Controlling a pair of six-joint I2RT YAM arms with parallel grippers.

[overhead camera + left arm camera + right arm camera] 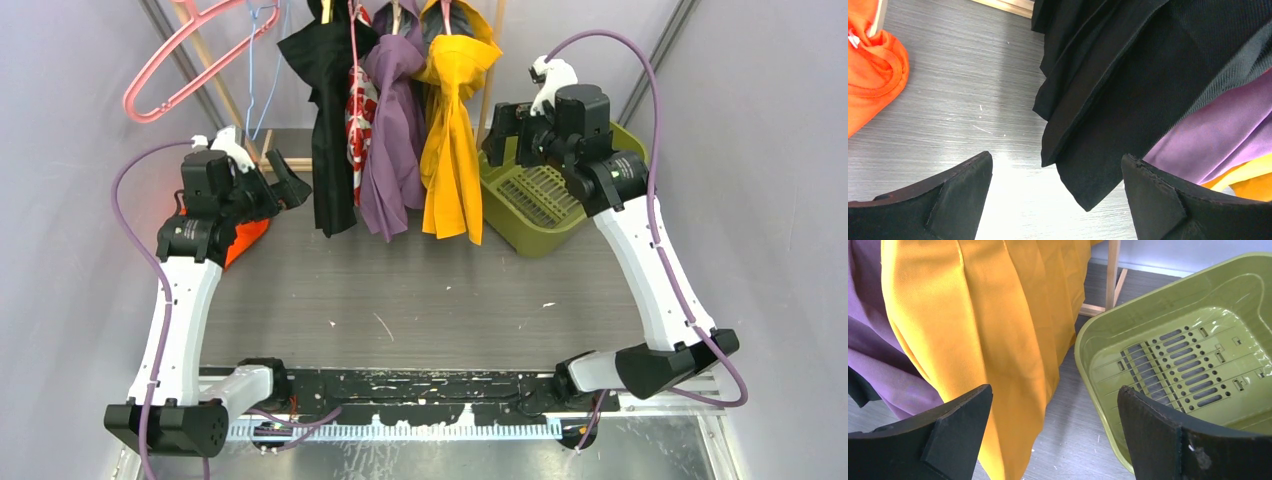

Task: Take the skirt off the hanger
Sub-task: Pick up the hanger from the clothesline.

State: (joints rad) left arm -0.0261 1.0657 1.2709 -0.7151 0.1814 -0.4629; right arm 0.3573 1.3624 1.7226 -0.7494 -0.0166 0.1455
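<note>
left tool [1055, 157]: jaws wide, holding nothing
black skirt [1128, 75]: hangs just ahead of left tool, right of centre, hem near desk [958, 100]
right tool [1054, 389]: jaws wide, holding nothing
yellow skirt [973, 315]: hangs ahead-left of right tool
green basket [1168, 289]: ahead-right of right tool

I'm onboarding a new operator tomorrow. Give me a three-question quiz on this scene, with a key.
1. True or false: the green bin holds a garment.
2. Which item hangs right in front of the left gripper? A) the yellow garment B) the black garment C) the orange cloth
3. Fill in: the right gripper has its jaws ____, with nothing between them.

Key
1. False: the bin is empty.
2. B.
3. Open.
</note>
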